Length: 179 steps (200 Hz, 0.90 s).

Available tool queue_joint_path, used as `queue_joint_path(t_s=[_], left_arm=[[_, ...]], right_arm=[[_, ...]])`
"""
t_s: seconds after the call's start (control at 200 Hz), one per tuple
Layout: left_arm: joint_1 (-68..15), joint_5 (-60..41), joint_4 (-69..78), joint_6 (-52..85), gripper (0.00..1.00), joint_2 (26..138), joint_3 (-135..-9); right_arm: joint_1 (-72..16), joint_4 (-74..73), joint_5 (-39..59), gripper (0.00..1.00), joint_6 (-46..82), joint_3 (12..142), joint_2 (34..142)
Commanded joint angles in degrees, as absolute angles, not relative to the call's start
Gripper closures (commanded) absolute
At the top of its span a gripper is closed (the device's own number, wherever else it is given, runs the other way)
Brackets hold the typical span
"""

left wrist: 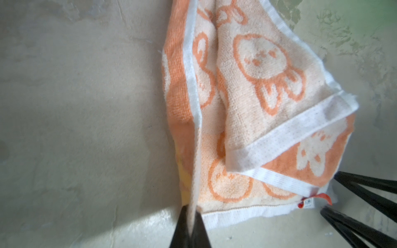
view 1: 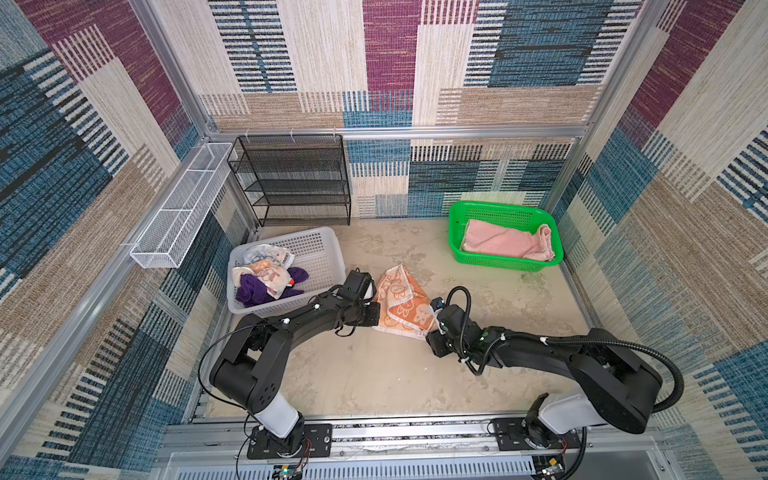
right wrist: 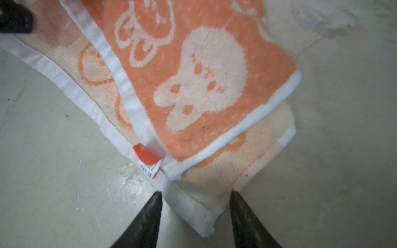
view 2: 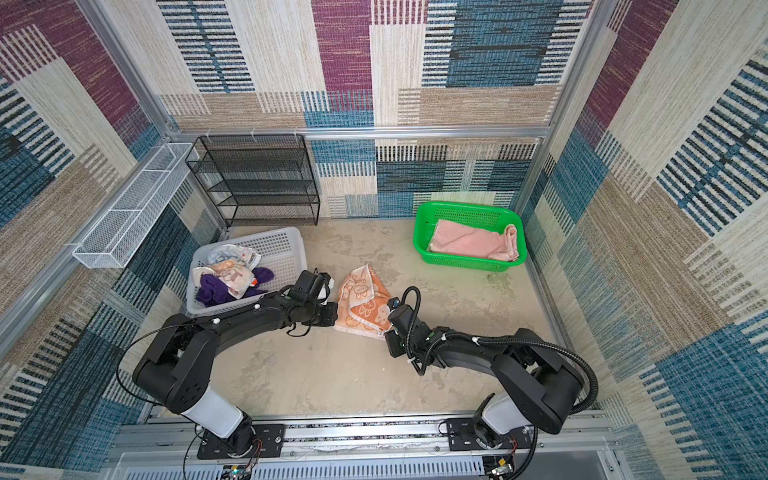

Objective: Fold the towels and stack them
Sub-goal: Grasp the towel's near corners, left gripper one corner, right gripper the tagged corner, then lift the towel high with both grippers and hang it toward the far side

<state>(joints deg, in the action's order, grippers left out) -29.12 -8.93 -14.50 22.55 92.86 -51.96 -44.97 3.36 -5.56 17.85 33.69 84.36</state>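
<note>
The orange towel (view 1: 401, 301) lies crumpled mid-table, between the white basket (view 1: 322, 249) on the left and the green basket (view 1: 505, 264) far right. My left gripper (left wrist: 190, 216) is pinched tight on its left hem. My right gripper (right wrist: 196, 199) has its jaws apart astride the near corner. I should close squarely on that corner, then lift both ends together and draw the cloth taut.
</note>
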Motion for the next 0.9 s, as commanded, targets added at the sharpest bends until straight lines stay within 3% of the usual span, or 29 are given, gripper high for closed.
queue_joint_path(t_s=[0.0, 0.295, 0.406, 0.516, 0.596, 0.891], left_arm=[[-29.09, -7.92, -15.07, 22.5, 1.0, 92.04, -52.41], [-29.09, -7.21, -16.21, 21.84, 1.0, 91.08, -53.12], [-29.09, -6.87, -16.51, 21.64, 1.0, 90.5, -52.95], [-29.0, -6.59, -16.56, 21.53, 1.0, 90.13, -52.95], [-29.0, -6.83, -16.61, 21.45, 1.0, 89.74, -53.12], [-28.3, -10.81, -18.34, 20.57, 1.0, 85.31, -57.2]], right_arm=[[-45.5, 3.89, -5.85, 0.47, 17.55, 34.16, 85.66], [-47.29, 5.89, -6.64, 0.65, 19.93, 34.98, 90.11], [-48.87, 6.84, -7.43, 0.66, 21.32, 35.13, 91.67], [-50.47, 7.25, -7.83, 0.79, 21.97, 35.79, 93.6], [-50.87, 7.73, -7.91, 1.0, 21.76, 36.66, 94.38], [-49.66, 11.99, -11.12, 1.0, 17.38, 42.89, 85.57]])
